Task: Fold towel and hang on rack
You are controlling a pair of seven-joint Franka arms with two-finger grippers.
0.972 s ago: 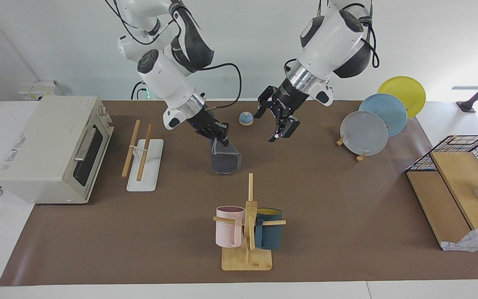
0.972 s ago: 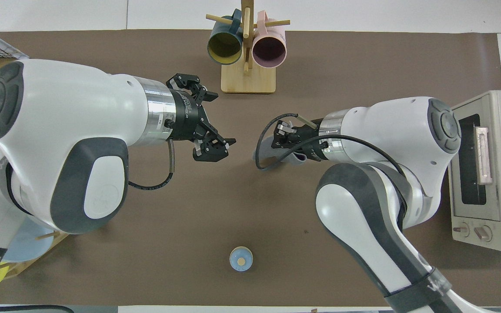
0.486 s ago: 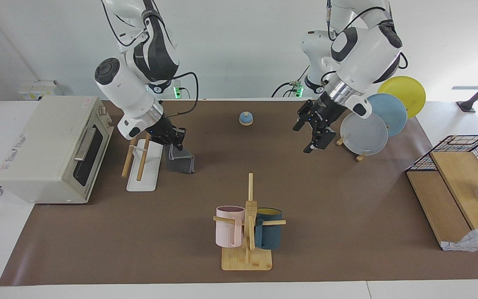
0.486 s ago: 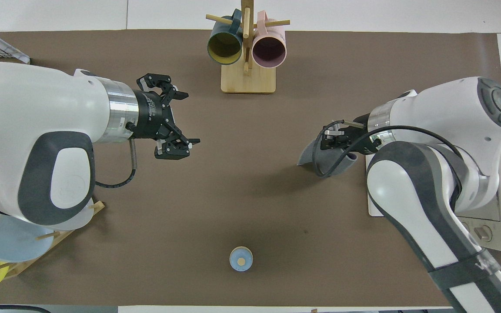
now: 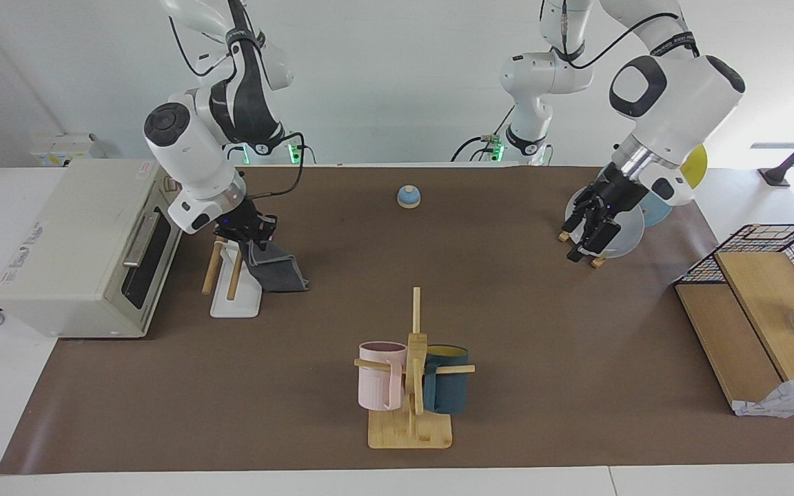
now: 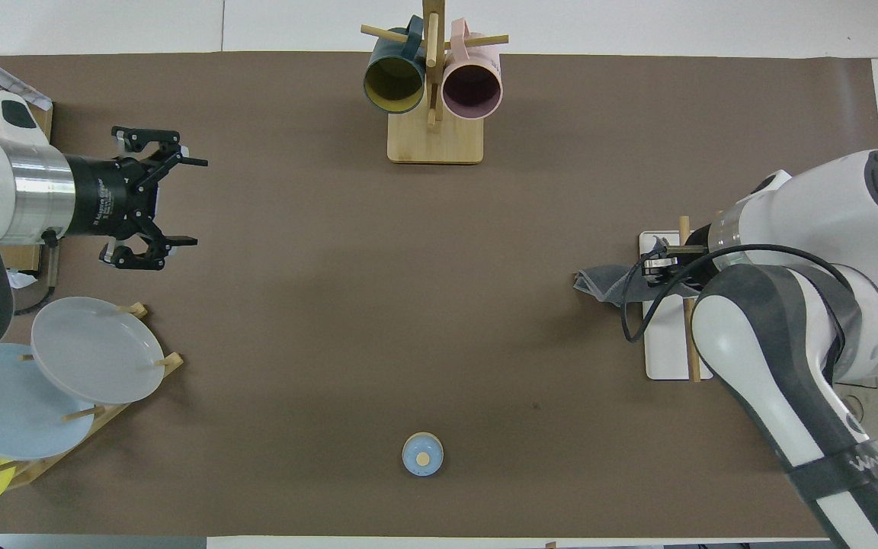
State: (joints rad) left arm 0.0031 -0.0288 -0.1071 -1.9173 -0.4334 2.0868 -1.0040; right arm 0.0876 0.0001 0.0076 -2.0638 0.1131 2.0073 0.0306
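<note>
The right hand (image 6: 664, 265) is over the rack (image 6: 668, 343) at the right arm's end of the surface (image 6: 424, 320), pinching the grey towel (image 6: 607, 284), which hangs off the rack's edge toward the middle. The left hand (image 6: 172, 202) hovers with its fingers (image 6: 180, 162) spread wide, just farther from the robots than the plate stand (image 6: 88, 415). A mug stand (image 6: 434, 137) sits at the surface's farthest edge, a small blue knob (image 6: 423, 454) close to the robots.

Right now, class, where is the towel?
In the facing view the towel hangs from the right tool, draping over the rack beside the oven, at the right arm's end of the table.
</note>
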